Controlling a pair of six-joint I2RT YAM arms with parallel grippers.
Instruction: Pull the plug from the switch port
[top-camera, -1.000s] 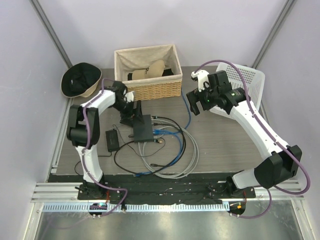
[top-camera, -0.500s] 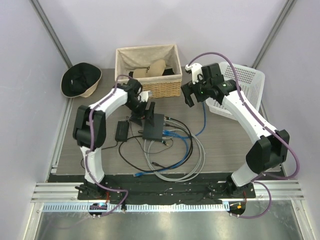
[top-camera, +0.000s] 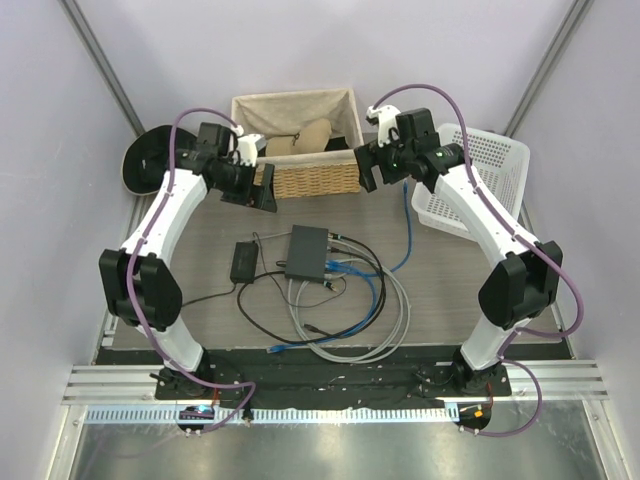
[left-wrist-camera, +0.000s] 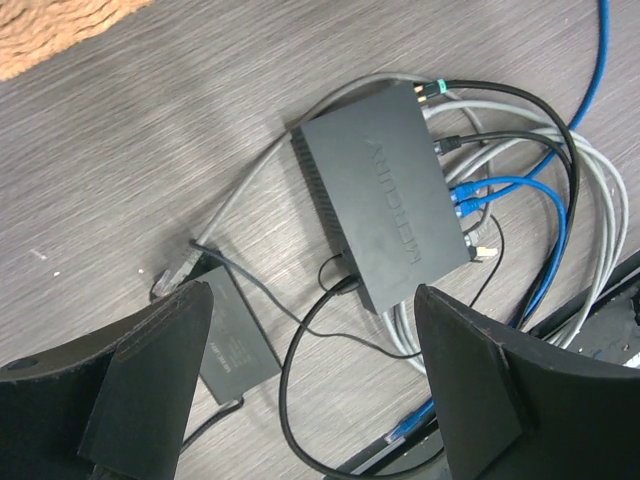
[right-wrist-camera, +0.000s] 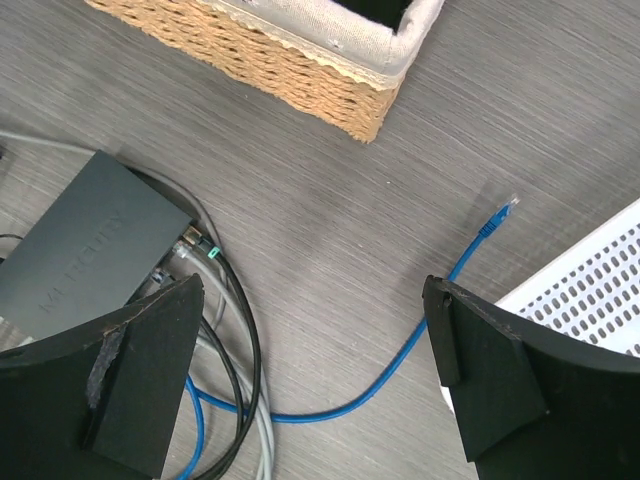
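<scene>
The flat black switch (top-camera: 306, 252) lies mid-table with several cables still plugged into its right edge. In the left wrist view the switch (left-wrist-camera: 385, 195) shows blue plugs (left-wrist-camera: 462, 197) and a black plug in its ports. A blue cable (top-camera: 405, 222) lies loose to the right, its free plug (right-wrist-camera: 497, 217) bare on the table. My left gripper (top-camera: 262, 187) is open and empty, raised in front of the wicker basket; in its own view (left-wrist-camera: 310, 375) it looks down on the switch. My right gripper (top-camera: 366, 170) is open and empty, above the loose blue cable (right-wrist-camera: 400, 365).
A small black power brick (top-camera: 243, 261) with a thin cord lies left of the switch. A wicker basket (top-camera: 295, 140) stands at the back, a white perforated basket (top-camera: 480, 175) at the right, a hat (top-camera: 150, 160) at the back left. Grey, black and blue cable loops (top-camera: 350, 320) lie near the front.
The left gripper has lifted off the switch and swung back to the left. The right gripper has moved back.
</scene>
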